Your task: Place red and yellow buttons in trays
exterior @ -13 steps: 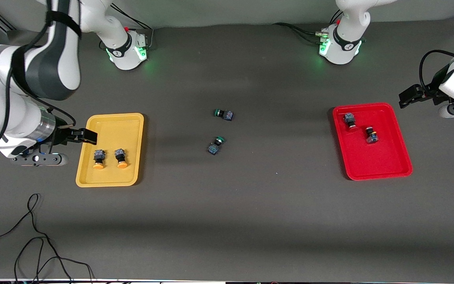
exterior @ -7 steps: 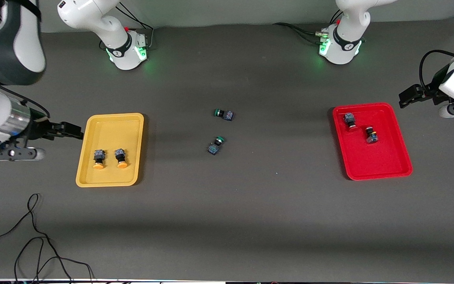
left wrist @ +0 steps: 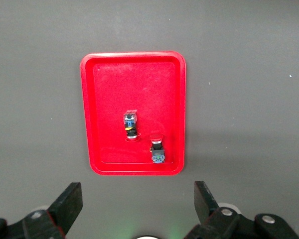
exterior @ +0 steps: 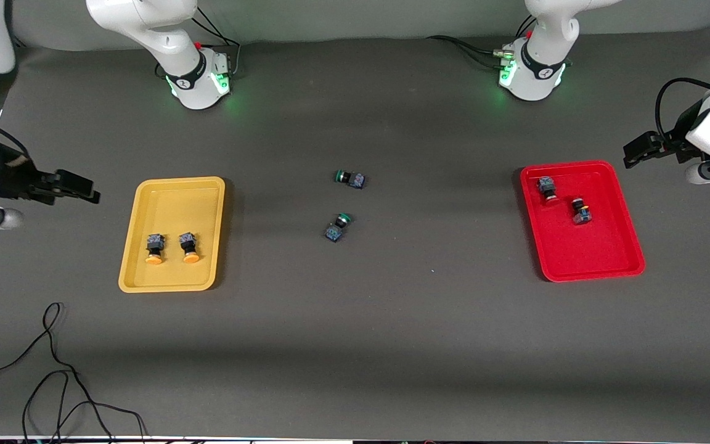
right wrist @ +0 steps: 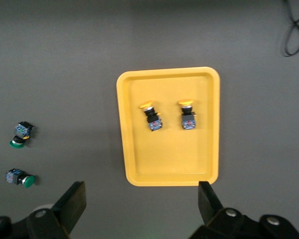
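Note:
The yellow tray holds two yellow-capped buttons side by side. They also show in the right wrist view on the yellow tray. The red tray holds two red-capped buttons, which also show in the left wrist view on the red tray. My right gripper is open and empty over bare table beside the yellow tray. My left gripper is open and empty over bare table beside the red tray.
Two green-capped buttons lie mid-table between the trays; they also show in the right wrist view. A black cable lies on the table near the front camera at the right arm's end.
My right gripper has drawn back from over the yellow tray's edge toward the right arm's end of the table. The left arm has not moved.

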`<state>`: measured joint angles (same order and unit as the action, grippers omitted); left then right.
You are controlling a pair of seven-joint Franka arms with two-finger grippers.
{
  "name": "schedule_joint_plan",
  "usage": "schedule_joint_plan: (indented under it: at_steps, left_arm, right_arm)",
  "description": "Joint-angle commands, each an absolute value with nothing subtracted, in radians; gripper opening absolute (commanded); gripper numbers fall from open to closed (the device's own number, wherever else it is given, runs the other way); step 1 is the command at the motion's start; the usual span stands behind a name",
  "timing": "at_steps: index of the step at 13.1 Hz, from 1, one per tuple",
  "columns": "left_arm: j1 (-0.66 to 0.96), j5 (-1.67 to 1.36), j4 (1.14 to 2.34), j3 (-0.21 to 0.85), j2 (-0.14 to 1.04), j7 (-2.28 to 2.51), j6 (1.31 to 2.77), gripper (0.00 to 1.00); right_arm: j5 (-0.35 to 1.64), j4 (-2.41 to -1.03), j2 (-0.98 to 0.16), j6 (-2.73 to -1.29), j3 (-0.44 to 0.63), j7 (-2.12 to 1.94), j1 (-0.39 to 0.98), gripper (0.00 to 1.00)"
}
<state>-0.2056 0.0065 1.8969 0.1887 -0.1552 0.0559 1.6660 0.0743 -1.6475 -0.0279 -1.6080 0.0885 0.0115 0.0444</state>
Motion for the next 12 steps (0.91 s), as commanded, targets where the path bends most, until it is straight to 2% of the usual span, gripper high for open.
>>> schedule_joint_plan:
  at_steps: [1, 12]
  left_arm:
    - [-0.201, 0.009, 1.873, 0.186, -0.146, 0.043, 1.643, 1.00]
    - [-0.201, 0.011, 1.873, 0.186, -0.143, 0.041, 1.644, 1.00]
  right_arm:
    - [0.040, -1.680, 0.031, -1.597, 0.054, 0.029, 0.009, 1.00]
    - [0.002, -1.651, 0.028, -1.578, 0.060, 0.032, 0.017, 1.00]
